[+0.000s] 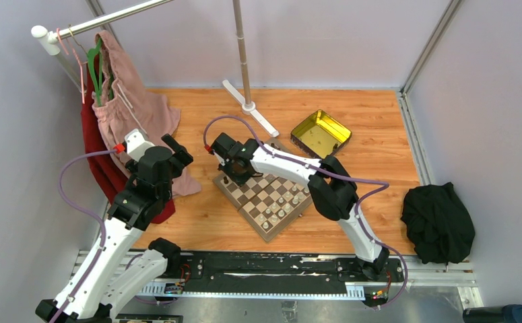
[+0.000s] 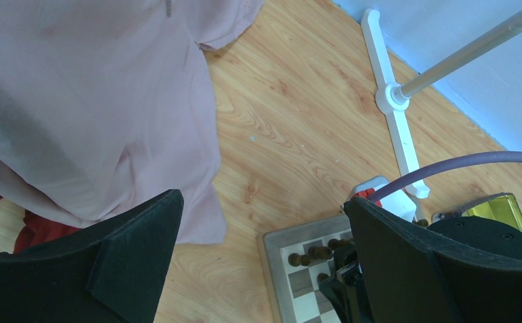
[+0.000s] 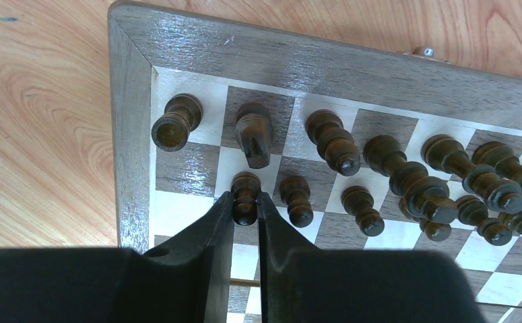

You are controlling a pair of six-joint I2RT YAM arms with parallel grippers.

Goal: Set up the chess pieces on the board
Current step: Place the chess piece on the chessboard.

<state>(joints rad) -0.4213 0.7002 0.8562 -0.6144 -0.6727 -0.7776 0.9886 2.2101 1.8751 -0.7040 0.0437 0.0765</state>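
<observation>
Wooden tabletop, with the board sitting mid-frame in the overhead view. The right gripper is clamped on a dark pawn, lower left of its wrist view, near the board's left border. The left gripper gapes wide, holding nothing, beside the pink cloth at upper left.

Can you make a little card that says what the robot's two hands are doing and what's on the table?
Right hand: closed on a dark pawn, second row, near the board's corner
Left hand: open, empty, off the board beside the pink cloth
Dark pieces: two rows standing at that edge
Yellow tin: open, beyond the board
</observation>
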